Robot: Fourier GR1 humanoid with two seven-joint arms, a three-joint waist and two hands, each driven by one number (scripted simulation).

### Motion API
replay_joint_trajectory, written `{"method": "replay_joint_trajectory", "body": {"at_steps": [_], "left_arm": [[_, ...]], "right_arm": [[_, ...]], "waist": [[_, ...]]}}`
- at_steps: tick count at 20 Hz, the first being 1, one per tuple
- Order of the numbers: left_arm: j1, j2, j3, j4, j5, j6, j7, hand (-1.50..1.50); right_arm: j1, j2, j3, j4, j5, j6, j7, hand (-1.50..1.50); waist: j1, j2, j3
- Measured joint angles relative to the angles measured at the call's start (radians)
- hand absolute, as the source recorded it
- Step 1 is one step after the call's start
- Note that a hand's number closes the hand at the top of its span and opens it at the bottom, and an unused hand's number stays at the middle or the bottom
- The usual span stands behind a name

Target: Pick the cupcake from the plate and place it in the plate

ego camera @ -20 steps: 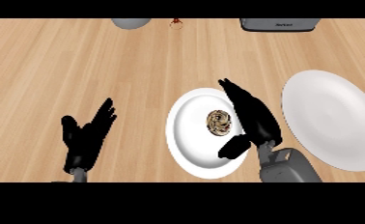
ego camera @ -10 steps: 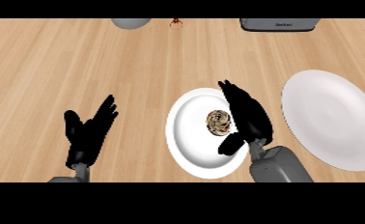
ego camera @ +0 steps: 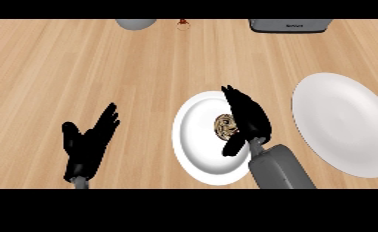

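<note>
White plates (ego camera: 193, 148) (ego camera: 339, 121), two; one cupcake (ego camera: 224, 126)

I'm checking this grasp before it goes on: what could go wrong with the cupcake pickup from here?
1. The right hand lies along the right side of the cupcake with fingers straight, not curled round it; closing from here might push it across its plate instead of gripping it.
2. The second plate sits close on the right; a low carry might clip its rim.
</note>
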State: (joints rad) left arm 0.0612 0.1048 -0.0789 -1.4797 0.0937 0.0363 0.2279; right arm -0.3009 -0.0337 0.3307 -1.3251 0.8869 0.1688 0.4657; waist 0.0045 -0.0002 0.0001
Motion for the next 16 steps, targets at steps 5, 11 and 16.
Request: {"method": "replay_joint_trajectory", "body": {"at_steps": [5, 11, 16], "left_arm": [[-0.028, -0.006, 0.016, 0.029, 0.001, -0.004, 0.004, 0.00], [-0.032, -0.021, 0.028, 0.054, -0.010, -0.010, -0.016, 0.00], [-0.035, -0.025, 0.026, 0.028, -0.011, -0.013, 0.007, 0.00]], "right_arm": [[-0.027, -0.012, 0.021, 0.073, 0.041, 0.016, -0.069, 1.50], [-0.011, 0.005, 0.035, 0.082, 0.121, -0.040, -0.107, 1.50], [-0.028, 0.012, 0.054, 0.073, 0.151, -0.138, -0.045, 1.50]], "waist": [[-0.001, 0.000, 0.000], [-0.002, -0.004, -0.001], [0.001, -0.002, -0.001]]}}
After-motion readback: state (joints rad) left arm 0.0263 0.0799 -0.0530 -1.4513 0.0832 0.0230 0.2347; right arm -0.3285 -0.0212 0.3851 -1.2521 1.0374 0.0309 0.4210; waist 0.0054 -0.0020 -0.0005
